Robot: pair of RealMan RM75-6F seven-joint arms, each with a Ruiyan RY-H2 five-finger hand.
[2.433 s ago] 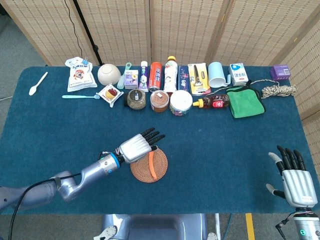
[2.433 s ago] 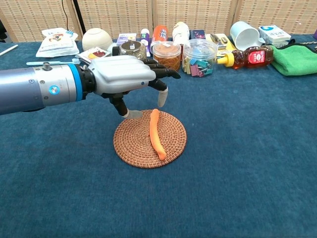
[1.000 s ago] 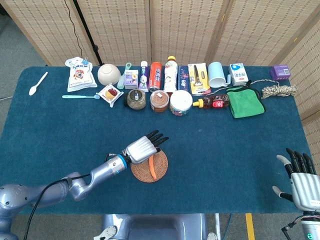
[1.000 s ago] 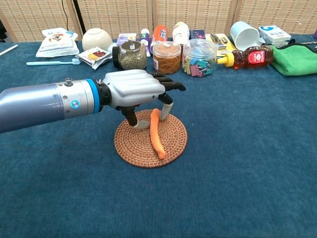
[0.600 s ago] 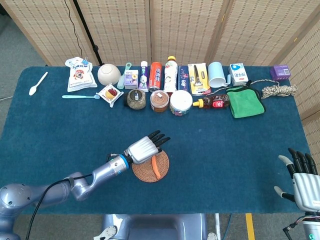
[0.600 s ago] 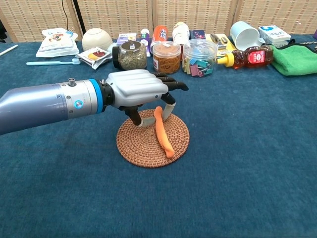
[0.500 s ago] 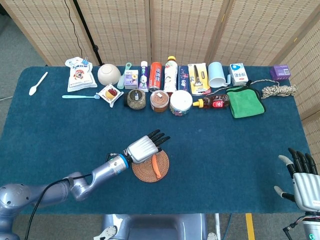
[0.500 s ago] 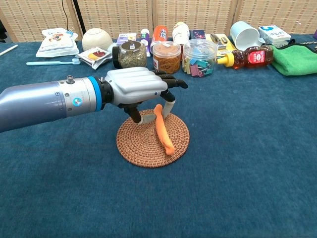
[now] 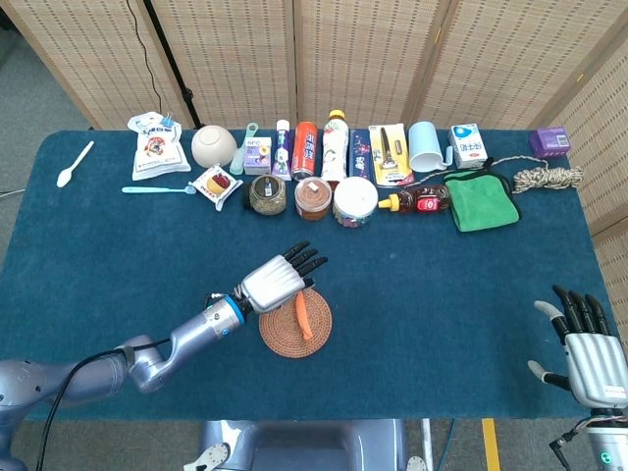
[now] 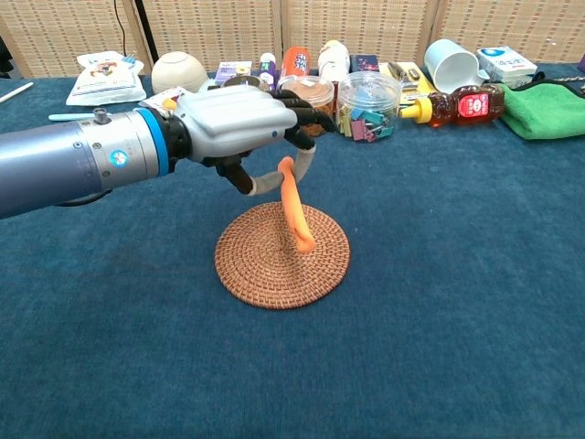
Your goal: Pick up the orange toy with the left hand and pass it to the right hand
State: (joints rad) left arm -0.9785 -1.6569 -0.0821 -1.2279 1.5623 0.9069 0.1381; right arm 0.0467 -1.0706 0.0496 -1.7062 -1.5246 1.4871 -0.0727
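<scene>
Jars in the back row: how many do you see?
3. A herb jar, partly hidden behind the left hand in the chest view, a jar of rubber bands beside it, then a jar of clips. None seem fully hidden.

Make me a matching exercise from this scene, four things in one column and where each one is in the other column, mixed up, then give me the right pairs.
Things:
1. orange toy
2. woven mat
3. green cloth
4. white spoon

Places:
A. far left edge of the table
B. pinched at its top end by the left hand
C. flat on the table under the toy
D. right end of the back row

Pairs: 1-B, 2-C, 3-D, 4-A
</scene>
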